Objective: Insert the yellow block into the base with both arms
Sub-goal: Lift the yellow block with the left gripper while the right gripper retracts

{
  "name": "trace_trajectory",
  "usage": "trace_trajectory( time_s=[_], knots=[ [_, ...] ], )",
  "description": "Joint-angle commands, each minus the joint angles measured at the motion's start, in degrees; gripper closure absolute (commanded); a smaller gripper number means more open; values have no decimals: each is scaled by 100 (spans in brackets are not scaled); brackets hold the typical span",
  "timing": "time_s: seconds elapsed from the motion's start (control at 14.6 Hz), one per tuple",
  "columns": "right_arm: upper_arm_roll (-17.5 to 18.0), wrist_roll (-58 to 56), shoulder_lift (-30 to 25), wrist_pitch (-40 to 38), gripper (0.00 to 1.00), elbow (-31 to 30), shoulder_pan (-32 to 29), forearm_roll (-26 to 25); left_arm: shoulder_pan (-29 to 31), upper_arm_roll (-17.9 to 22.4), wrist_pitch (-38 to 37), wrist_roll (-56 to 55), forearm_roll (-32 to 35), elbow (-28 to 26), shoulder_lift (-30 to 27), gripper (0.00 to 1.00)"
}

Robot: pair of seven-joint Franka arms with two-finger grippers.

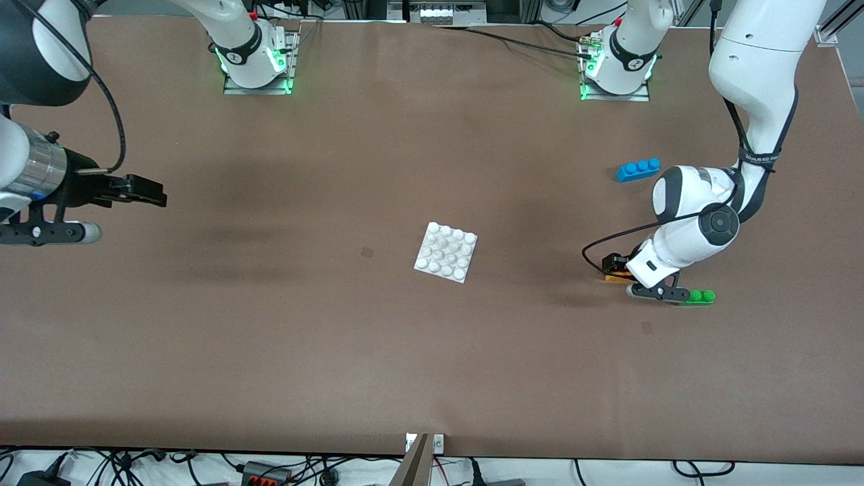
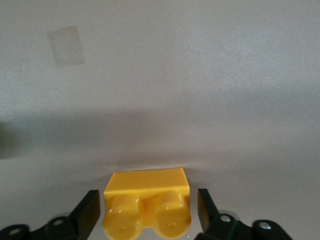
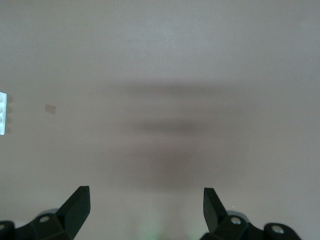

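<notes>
Down at the left arm's end of the bench, the left gripper brackets the yellow block, fingers not yet touching. Next: clamp, lift, carry to the base. The right gripper is moving, spread wide.

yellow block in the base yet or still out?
Out. The yellow block lies on the table between the left gripper fingers, near the green brick; the base sits mid-table with bare studs.

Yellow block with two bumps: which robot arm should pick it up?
The left arm. Its left gripper is already down at the table with its fingers either side of the small yellow plastic block. The right gripper is moving, open, over bare table at the right arm's end.
</notes>
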Motion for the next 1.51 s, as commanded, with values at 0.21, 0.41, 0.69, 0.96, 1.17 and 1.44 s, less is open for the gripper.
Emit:
trace_trajectory(
  time_s=[0.21,0.41,0.69,0.96,1.17,1.44],
  knots=[
    [103,-79,18,-89,0,-85,-326,-49,-12,-9,-4,165,-65,89,32,36],
    [182,-123,-87,-124,0,-59,-441,-74,-21,-9,-30,156,-65,98,14,41],
    [963,-88,-614,-275,0,-94,-1423,-302,49,-290,-644,17,-83,124,-222,44],
    [1577,-88,-1324,-107,0,-759,-2135,-505,31,-817,-1609,-791,-83,377,-600,46],
    [1843,-97,-1739,262,0,-1297,-2348,-540,-56,-1046,-2638,-969,-74,1141,-575,46],
    [1843,-80,-1925,386,0,-1659,-2295,-549,-371,-1520,-2799,-1528,-74,1679,-374,46]
  ],
)
